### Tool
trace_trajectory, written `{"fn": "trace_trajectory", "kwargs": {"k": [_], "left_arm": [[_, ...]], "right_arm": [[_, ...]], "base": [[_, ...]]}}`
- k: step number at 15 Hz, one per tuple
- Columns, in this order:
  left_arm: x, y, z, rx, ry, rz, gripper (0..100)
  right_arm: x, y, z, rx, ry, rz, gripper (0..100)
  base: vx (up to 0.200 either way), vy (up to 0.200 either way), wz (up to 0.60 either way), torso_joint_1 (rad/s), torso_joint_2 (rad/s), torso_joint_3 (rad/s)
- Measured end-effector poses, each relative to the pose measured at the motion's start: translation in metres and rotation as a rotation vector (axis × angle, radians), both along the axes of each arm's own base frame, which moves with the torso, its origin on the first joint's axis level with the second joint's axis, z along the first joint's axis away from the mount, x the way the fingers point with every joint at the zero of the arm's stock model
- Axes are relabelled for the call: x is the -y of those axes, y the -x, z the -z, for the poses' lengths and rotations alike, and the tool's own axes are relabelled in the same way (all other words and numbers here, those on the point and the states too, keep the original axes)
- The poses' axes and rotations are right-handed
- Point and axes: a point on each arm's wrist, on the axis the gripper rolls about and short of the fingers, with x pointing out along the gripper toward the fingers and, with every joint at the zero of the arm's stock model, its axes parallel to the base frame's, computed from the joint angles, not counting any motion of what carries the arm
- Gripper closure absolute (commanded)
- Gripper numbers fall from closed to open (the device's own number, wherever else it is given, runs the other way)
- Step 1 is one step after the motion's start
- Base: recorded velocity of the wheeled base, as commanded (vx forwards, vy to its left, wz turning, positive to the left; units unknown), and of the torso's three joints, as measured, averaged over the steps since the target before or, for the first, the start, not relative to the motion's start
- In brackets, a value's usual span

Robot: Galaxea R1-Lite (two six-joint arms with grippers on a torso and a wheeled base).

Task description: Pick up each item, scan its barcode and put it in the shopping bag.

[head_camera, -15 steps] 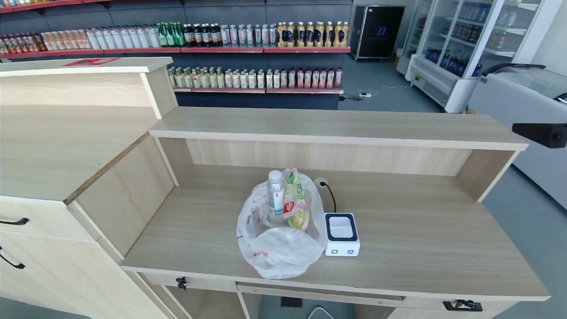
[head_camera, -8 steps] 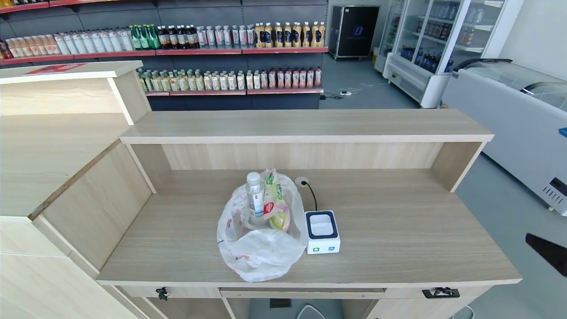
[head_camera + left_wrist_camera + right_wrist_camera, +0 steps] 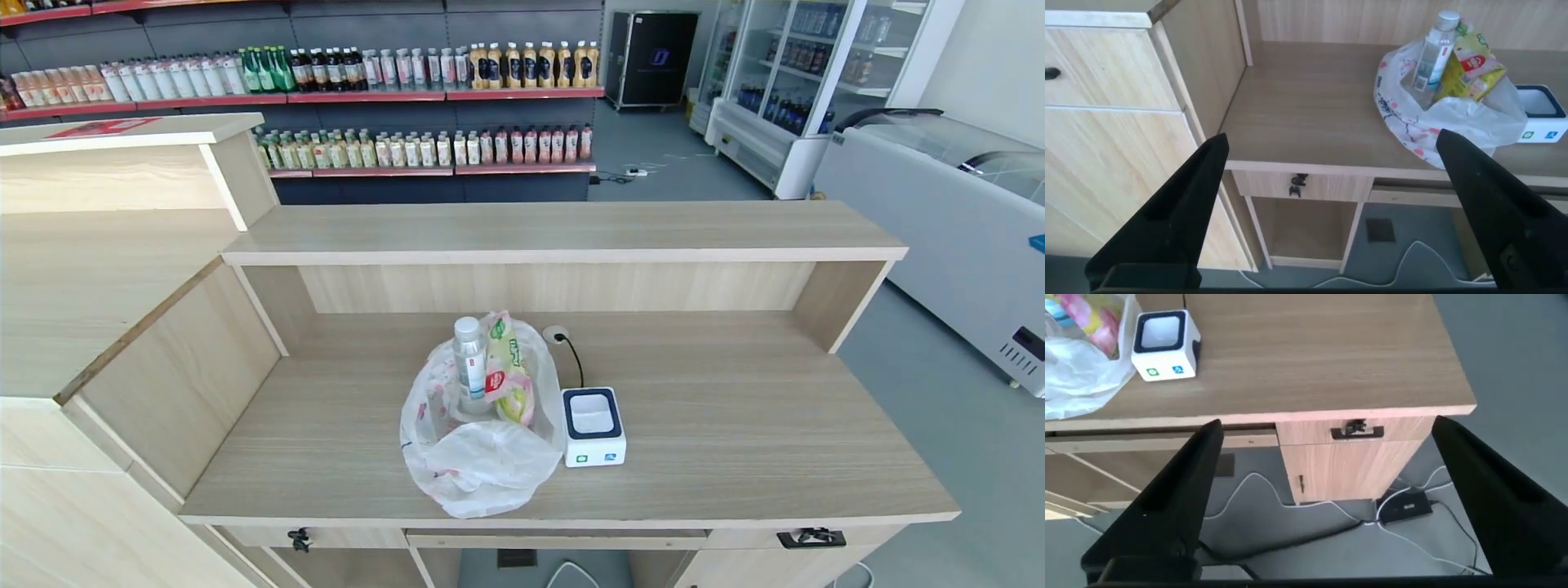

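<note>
A translucent shopping bag (image 3: 482, 457) lies open near the middle of the wooden counter (image 3: 735, 441). Inside it a clear bottle with a white cap (image 3: 469, 359) stands upright beside a yellow-green snack packet (image 3: 512, 371). A small white scanner with a dark-rimmed window (image 3: 593, 426) sits just right of the bag. My left gripper (image 3: 1333, 143) hangs open in front of the counter's left front edge, with the bag (image 3: 1454, 122) farther off. My right gripper (image 3: 1328, 429) is open too, off the counter's right front corner and apart from the scanner (image 3: 1166, 345). Neither holds anything.
A raised ledge (image 3: 563, 233) runs along the counter's back, and a taller cabinet (image 3: 98, 269) closes the left side. The scanner's black cable (image 3: 575, 363) leads to a grommet. Drawer handles (image 3: 1354, 429) sit under the front edge. Cables lie on the floor (image 3: 1315, 514).
The head camera has shifted, so the whole scene sits further left. My right arm, seen at the right edge earlier, dropped lower and left the head view.
</note>
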Motion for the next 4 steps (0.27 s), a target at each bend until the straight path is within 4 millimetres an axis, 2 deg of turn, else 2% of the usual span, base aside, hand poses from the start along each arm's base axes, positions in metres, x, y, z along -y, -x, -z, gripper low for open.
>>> {"fn": "trace_trajectory", "kwargs": {"k": [4], "left_arm": [[0.0,0.0,0.0,0.0,0.0,-0.001,0]], "right_arm": [[-0.0002,0.0083,0.0029,0.102,-0.032,0.023,0]], "base": [[0.0,0.0,0.0,0.0,0.0,0.0]]}}
